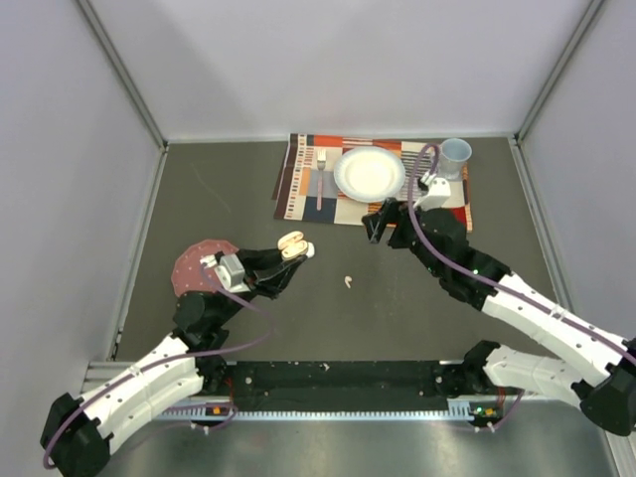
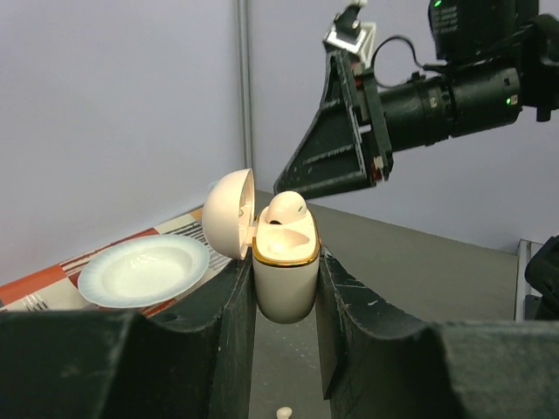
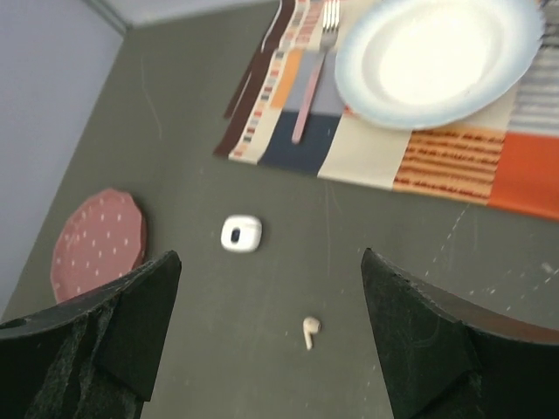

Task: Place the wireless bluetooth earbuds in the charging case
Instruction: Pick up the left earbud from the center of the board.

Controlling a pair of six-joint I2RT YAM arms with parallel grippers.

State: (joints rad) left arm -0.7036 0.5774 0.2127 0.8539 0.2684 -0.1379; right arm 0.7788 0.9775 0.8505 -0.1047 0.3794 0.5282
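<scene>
Near the middle of the table (image 1: 328, 333), a loose earbud (image 1: 348, 282) lies toward the near edge from the right tool (image 1: 376, 227), which gapes wide and empty. The bud's stem seems to point nearward, though blurred. The left tool (image 2: 285, 266) clamps the open charging case (image 1: 292, 245) with its seated earbud (image 2: 286, 209).

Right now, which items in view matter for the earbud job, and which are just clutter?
Job:
- charging case, lid open, held in the left gripper
- earbud in the case
- loose earbud
- right gripper, open and empty

Clutter:
- placemat
- plate
- fork
- cup
- red dotted disc
</scene>
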